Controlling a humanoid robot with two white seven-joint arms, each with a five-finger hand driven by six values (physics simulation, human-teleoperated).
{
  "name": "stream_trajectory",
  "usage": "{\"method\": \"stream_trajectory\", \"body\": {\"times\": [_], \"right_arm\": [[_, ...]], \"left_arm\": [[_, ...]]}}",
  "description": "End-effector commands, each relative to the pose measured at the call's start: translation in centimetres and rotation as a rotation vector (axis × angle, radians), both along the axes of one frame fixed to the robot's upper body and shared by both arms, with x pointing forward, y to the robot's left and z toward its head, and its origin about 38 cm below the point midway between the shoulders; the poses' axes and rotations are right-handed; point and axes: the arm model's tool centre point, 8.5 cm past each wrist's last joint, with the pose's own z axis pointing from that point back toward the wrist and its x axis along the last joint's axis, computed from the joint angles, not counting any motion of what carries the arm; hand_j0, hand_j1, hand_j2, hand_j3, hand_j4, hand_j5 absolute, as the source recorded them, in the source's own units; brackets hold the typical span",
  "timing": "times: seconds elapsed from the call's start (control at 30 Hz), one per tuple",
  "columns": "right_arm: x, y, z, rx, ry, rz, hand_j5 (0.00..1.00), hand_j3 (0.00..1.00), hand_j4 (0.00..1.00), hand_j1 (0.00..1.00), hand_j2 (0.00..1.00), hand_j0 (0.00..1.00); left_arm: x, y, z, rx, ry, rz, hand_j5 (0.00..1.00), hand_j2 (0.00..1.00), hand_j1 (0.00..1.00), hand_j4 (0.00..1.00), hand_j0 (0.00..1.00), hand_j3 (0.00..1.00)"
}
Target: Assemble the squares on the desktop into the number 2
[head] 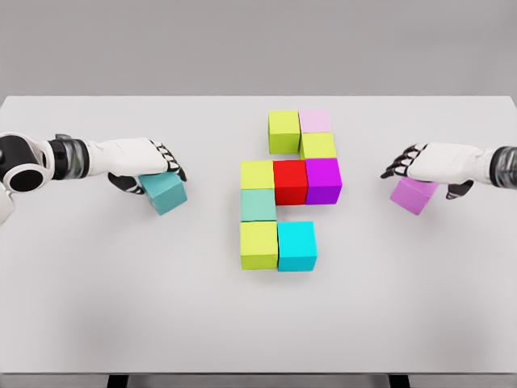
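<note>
Cubes of one size are the task's things, and nine of them already stand packed together at the middle of the worktop (81, 323); the red cube (290, 179) at the heart of that cluster serves as landmark. Up and slightly right of it are a lime cube (284, 129), a pale pink one (316, 121) and a second lime one (318, 145); a purple cube (323, 179) touches its right face and a lime one (257, 174) its left; below and left sit a mint cube (258, 204), a lime cube (258, 242) and a cyan cube (296, 244). Well to the left of red, the left hand (141, 162) is curled over a teal cube (165, 192), apparently clamped on it. Well to the right, the right hand (424, 164) is open over a violet cube (414, 195), not yet gripping it. The cubes are judged rigid, light and smooth-faced, so little squeeze should be needed, though slipping is possible. Hold is best taken on two opposite side faces, from above, leaving the bottom free to be set flush against neighbours without nudging them.
</note>
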Motion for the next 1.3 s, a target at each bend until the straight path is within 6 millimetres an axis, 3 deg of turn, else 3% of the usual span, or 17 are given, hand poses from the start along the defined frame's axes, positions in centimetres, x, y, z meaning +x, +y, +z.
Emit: {"method": "stream_trajectory", "body": {"times": [0.0, 0.1, 0.13, 0.23, 0.4, 0.5, 0.6, 0.77, 0.93, 1.07, 1.17, 1.27], "right_arm": [[0.0, 0.0, -0.1, 0.0, 0.004, 0.0, 1.0, 1.0, 1.0, 1.0, 1.0, 1.0], [0.0, 0.0, -0.1, 0.0, 0.004, 0.0, 1.0, 1.0, 1.0, 1.0, 1.0, 1.0], [0.0, 0.0, -0.1, 0.0, 0.004, 0.0, 0.96, 0.96, 0.96, 0.96, 0.96, 0.96], [-0.1, 0.0, -0.1, 0.002, 0.005, -0.001, 0.68, 0.68, 0.68, 0.68, 0.68, 0.68], [-0.1, 0.0, -0.1, 0.003, 0.005, -0.001, 0.59, 0.59, 0.59, 0.59, 0.59, 0.59], [-0.1, 0.0, 0.0, 0.011, 0.005, -0.002, 0.54, 0.54, 0.54, 0.54, 0.54, 0.54], [0.0, -0.1, 0.3, 0.021, 0.001, -0.006, 0.53, 0.53, 0.53, 0.53, 0.53, 0.53], [0.0, 0.5, 1.5, 0.119, 0.007, 0.002, 0.53, 0.53, 0.53, 0.53, 0.53, 0.53], [-1.2, 3.1, 3.1, 0.167, -0.014, 0.093, 0.56, 0.56, 0.56, 0.56, 0.56, 0.56], [-3.0, 4.1, 3.8, 0.165, -0.016, 0.157, 0.55, 0.55, 0.55, 0.55, 0.55, 0.55], [-5.4, 5.7, 4.0, 0.166, -0.005, 0.239, 0.55, 0.55, 0.55, 0.55, 0.55, 0.55], [-6.7, 6.9, 3.7, 0.167, 0.009, 0.29, 0.55, 0.55, 0.55, 0.55, 0.55, 0.55]], "left_arm": [[-0.1, -0.1, -0.2, 0.006, 0.009, -0.007, 0.71, 0.71, 0.71, 0.71, 0.71, 0.71], [-0.1, -0.1, -0.2, 0.005, 0.009, -0.007, 0.64, 0.64, 0.64, 0.64, 0.64, 0.64], [-0.1, -0.1, -0.2, 0.006, 0.011, -0.005, 0.6, 0.6, 0.6, 0.6, 0.6, 0.6], [0.0, 0.0, -0.2, 0.006, 0.021, -0.002, 0.54, 0.54, 0.54, 0.54, 0.54, 0.54], [0.4, 0.2, -0.3, -0.055, 0.077, 0.027, 0.52, 0.52, 0.52, 0.52, 0.52, 0.52], [0.9, 0.4, 0.9, -0.073, 0.06, 0.036, 0.51, 0.51, 0.51, 0.51, 0.51, 0.51], [1.2, 0.7, 0.9, -0.098, 0.069, 0.053, 0.47, 0.47, 0.47, 0.47, 0.47, 0.47], [1.4, -0.4, 1.8, -0.157, 0.07, 0.037, 0.44, 0.44, 0.44, 0.44, 0.44, 0.44], [4.0, -2.0, 1.4, -0.191, 0.102, 0.344, 0.45, 0.45, 0.45, 0.45, 0.45, 0.45], [5.1, -3.2, 1.9, -0.211, 0.108, 0.47, 0.46, 0.46, 0.46, 0.46, 0.46, 0.46], [6.3, -6.2, 3.1, -0.261, 0.116, 0.547, 0.46, 0.46, 0.46, 0.46, 0.46, 0.46], [7.0, -7.9, 4.3, -0.289, 0.117, 0.601, 0.47, 0.47, 0.47, 0.47, 0.47, 0.47]]}}
